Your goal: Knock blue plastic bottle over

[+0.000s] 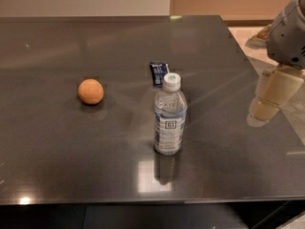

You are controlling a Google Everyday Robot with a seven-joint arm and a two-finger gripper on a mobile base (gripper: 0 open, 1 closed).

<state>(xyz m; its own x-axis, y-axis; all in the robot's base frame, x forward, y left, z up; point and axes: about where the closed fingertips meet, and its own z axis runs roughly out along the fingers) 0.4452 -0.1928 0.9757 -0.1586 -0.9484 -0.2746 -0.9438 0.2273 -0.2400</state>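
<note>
jaws at far right, opening unclear, apart from upright blue plastic bottle (170,114)

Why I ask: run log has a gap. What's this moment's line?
blue plastic bottle: upright | tool: at right edge of table, clear of bottle | knock: not done

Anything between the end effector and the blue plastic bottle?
Nothing: in the camera view, only bare table lies between the end effector at the right edge and the upright blue plastic bottle.
</note>
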